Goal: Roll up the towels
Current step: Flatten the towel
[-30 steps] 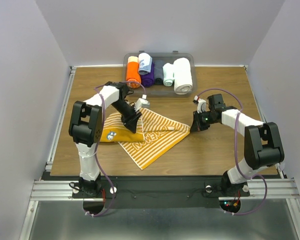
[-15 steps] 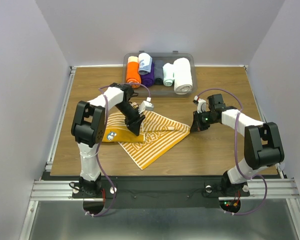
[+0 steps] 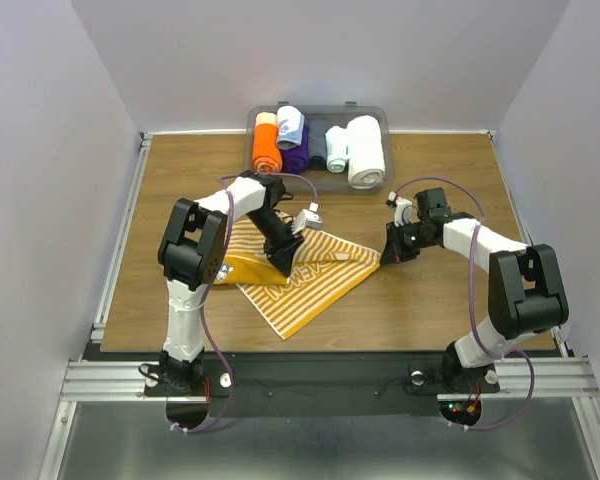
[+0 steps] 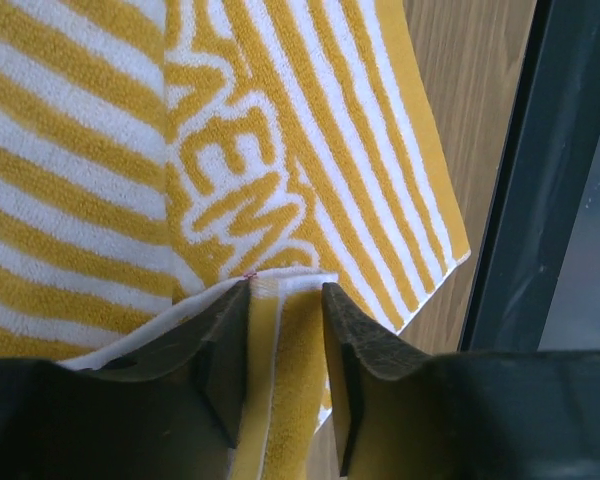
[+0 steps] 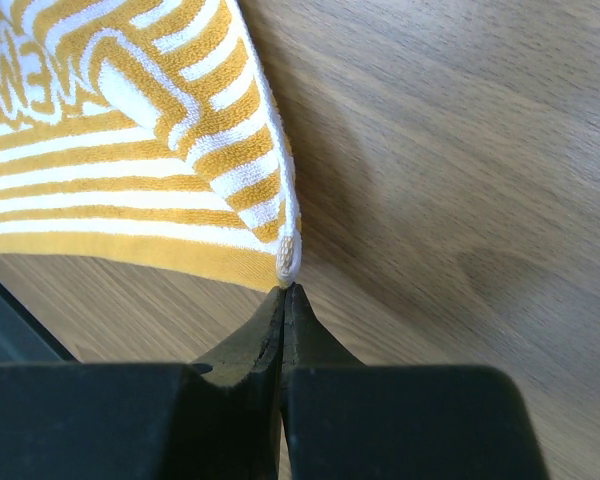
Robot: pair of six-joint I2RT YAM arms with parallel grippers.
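The yellow-orange-and-white striped towel (image 3: 315,285) lies half folded on the table's middle, its solid yellow side (image 3: 225,270) at the left and its white lettering (image 4: 235,170) facing up. My left gripper (image 3: 280,264) stands on the towel's middle, jaws apart, with a raised hem fold (image 4: 280,330) between the fingers (image 4: 285,288). My right gripper (image 3: 384,256) is shut on the towel's right corner (image 5: 288,255), pinching it at the very tips (image 5: 285,290). A pale blue towel (image 3: 290,125) sits rolled in the bin.
A grey bin (image 3: 380,112) at the back edge holds orange (image 3: 267,145), purple (image 3: 296,152), dark (image 3: 317,150) and thick white (image 3: 366,150) rolls. Bare wood table (image 3: 430,310) lies around the towel. White walls close in on both sides.
My left gripper has slid rightward across the striped towel toward its middle, and its jaws have narrowed a little. The right arm and the corner it holds have stayed put.
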